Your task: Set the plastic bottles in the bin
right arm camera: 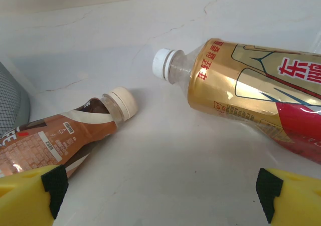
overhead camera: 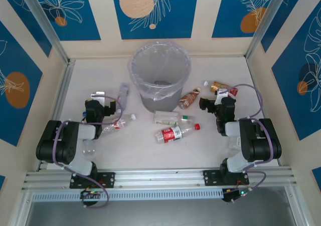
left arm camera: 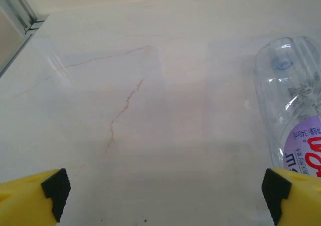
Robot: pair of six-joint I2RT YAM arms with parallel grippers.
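Seen from above, a round grey bin (overhead camera: 159,99) lined with a clear bag stands at the far middle of a pale table (overhead camera: 150,156). Several plastic bottles lie on their sides around it, all outside it. A brown bottle (overhead camera: 189,98) lies just right of the bin, and a gold bottle (overhead camera: 221,87) with a red label lies further right. A green-capped bottle (overhead camera: 170,118) and a red-capped bottle (overhead camera: 175,132) lie in front of the bin. A purple-labelled bottle (overhead camera: 123,93) and another clear bottle (overhead camera: 118,125) lie to its left. The left gripper (overhead camera: 104,104) has its yellow fingers spread wide, holding nothing, just beside the purple-labelled bottle. The right gripper (overhead camera: 210,103) is likewise spread wide and empty, facing the gap between the brown and gold bottles.
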